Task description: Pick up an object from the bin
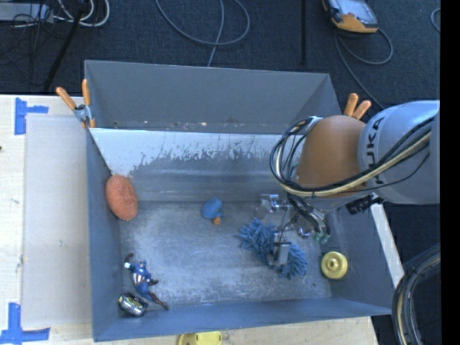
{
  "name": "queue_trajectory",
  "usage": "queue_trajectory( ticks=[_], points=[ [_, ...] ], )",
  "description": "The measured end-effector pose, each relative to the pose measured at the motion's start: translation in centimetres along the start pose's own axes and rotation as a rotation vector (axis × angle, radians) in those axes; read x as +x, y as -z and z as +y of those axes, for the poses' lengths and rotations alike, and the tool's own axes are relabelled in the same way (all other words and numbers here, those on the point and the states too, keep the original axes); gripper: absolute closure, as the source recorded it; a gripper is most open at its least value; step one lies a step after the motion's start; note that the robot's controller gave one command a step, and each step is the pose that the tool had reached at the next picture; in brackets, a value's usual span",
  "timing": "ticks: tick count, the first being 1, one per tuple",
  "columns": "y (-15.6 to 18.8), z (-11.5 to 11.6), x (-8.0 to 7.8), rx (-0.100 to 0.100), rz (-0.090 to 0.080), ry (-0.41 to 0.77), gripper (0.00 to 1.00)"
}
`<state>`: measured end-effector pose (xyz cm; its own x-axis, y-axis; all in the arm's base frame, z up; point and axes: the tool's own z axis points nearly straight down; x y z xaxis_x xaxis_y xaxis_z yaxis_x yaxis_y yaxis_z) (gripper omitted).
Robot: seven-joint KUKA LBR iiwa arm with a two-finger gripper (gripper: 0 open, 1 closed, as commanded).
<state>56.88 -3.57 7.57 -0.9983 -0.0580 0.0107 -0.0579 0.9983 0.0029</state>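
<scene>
My gripper (280,254) is down in the right part of the bin, its fingers pressed into a shaggy blue mop-like thing (259,239) that spreads out to its left and below it. Whether the blue fringe sits between the fingers is hidden by the tufts. A small yellow round cap-like thing (334,264) lies just right of the gripper. A small blue ball-like thing with an orange tip (212,209) rests further left, near the bin's middle.
An orange oval sponge-like thing (121,197) leans at the left wall. A small blue figure (141,275) and a dark round metal piece (132,305) lie in the front left corner. The arm with its orange cover and cables hangs over the right wall.
</scene>
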Motion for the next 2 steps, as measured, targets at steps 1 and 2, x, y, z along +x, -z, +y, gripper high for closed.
queue_trajectory(
  ticks=[1, 2],
  points=[
    [3.2, -0.7, 0.6, 0.003, -0.013, -0.011, 0.00],
    [0.2, -0.1, 0.0, 0.000, 0.000, 0.000, 0.00]
  ],
)
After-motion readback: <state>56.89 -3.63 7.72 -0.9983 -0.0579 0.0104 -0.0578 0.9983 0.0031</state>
